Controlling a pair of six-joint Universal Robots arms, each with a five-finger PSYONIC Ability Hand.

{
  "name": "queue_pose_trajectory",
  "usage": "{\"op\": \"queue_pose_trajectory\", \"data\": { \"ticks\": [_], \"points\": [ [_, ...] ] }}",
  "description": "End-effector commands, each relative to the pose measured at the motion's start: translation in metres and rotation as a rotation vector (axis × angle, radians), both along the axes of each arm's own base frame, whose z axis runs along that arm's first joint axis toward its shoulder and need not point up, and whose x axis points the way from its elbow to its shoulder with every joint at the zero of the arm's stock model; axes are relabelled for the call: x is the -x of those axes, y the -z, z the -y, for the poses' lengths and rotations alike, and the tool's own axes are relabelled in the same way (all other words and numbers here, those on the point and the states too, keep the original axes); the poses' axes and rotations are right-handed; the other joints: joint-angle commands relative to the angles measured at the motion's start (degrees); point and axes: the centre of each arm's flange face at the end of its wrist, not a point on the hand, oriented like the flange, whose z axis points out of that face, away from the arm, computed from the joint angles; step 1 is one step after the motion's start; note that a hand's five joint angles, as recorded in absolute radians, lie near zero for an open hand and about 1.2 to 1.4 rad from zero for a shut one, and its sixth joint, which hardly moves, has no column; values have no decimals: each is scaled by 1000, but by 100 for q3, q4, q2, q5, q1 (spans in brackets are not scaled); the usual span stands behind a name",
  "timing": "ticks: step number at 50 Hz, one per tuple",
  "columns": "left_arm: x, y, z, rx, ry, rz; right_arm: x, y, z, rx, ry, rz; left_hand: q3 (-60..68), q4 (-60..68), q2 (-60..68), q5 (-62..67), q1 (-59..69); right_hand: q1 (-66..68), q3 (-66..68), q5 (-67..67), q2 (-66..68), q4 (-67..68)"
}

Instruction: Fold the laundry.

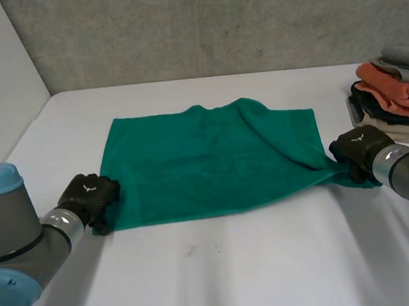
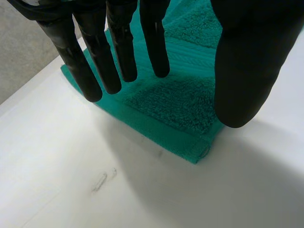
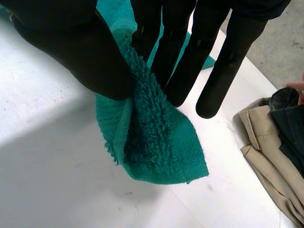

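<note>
The right robot hand (image 3: 71,47) pinches the near right corner of the towel (image 1: 205,160) — the left robot hand (image 2: 251,61), open, is over its near left corner.

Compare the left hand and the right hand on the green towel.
The left hand has its fingers straight, apart from the thumb, and grips nothing. The right hand pinches the towel between thumb and fingers. Below the left hand the towel's corner lies flat on the table. At the right hand the corner is bunched and folded over. Both hands are black, and each sits at a near corner of the same towel.
</note>
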Motion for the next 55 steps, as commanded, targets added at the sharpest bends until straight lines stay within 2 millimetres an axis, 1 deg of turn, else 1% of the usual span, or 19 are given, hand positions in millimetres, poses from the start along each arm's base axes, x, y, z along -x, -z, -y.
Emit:
{"op": "queue_pose_trajectory", "data": {
  "ticks": [1,7,18,24,28,29,32,33,36,37,38,43,44,46,47,49,53,55],
  "points": [
    [1,7,6,-12,-1,5,0,1,0,-1,-2,1,275,320,310,342,266,1763,1172,1320,1302,1123],
    [2,11,13,-9,-3,5,0,1,1,2,-3,-2,409,455,444,477,401,1763,1172,1320,1302,1123],
    [7,4,34,47,-1,-7,-1,2,0,-1,-5,-2,728,774,764,796,720,1763,1172,1320,1302,1123],
    [9,10,43,45,-5,-3,-1,3,0,-4,-5,-3,980,1026,1016,1048,972,1763,1172,1320,1302,1123],
    [10,8,50,62,-4,-4,0,4,0,-6,-2,-4,1820,1866,1855,1888,1812,1763,1172,1320,1302,1123],
    [11,6,52,72,-1,-4,0,4,0,-6,-2,-4,2238,2284,2274,2306,2230,1763,1172,1320,1302,1123],
    [12,4,55,86,6,2,0,3,0,-4,-2,-3,2796,2842,2831,2864,2788,1763,1172,1320,1302,1123],
    [15,3,56,95,15,4,0,3,0,-4,-2,-3,3164,3210,3199,3232,3156,1763,1172,1320,1302,1123],
    [16,6,56,87,25,17,0,3,0,-4,-2,-3,4022,4068,4057,4090,4014,1763,1172,1320,1302,1123],
    [17,11,55,75,30,28,0,3,0,-4,-2,-3,4756,4802,4791,4824,4748,1763,1172,1320,1302,1123],
    [17,12,54,74,34,32,0,3,0,-4,-2,-3,4763,4809,4799,4831,4755,1763,1172,1320,1302,1123],
    [19,13,49,70,47,47,0,3,0,-3,-3,-2,4764,4809,4799,4832,4755,1763,1172,1320,1302,1123],
    [19,12,49,73,48,47,0,2,0,-1,-2,-2,4764,4809,4799,4832,4755,1763,1172,1320,1302,1123],
    [18,1,48,90,43,40,0,1,0,1,-4,-2,4764,4809,4799,4832,4755,1763,1172,1320,1302,1123],
    [17,-4,46,96,40,34,0,1,0,1,-5,-2,4499,4545,4535,4567,4491,1763,1172,1320,1302,1123],
    [14,-15,36,100,40,28,0,1,0,2,-5,-2,2757,2803,2792,2825,2749,1763,1172,1320,1302,1123],
    [11,-18,21,87,47,29,-1,1,0,2,-7,-2,700,746,736,768,692,1763,1172,1320,1302,1123],
    [11,-17,17,75,49,33,-1,1,0,2,-7,-2,561,607,596,629,553,1763,1172,1320,1302,1123]
  ]
}}
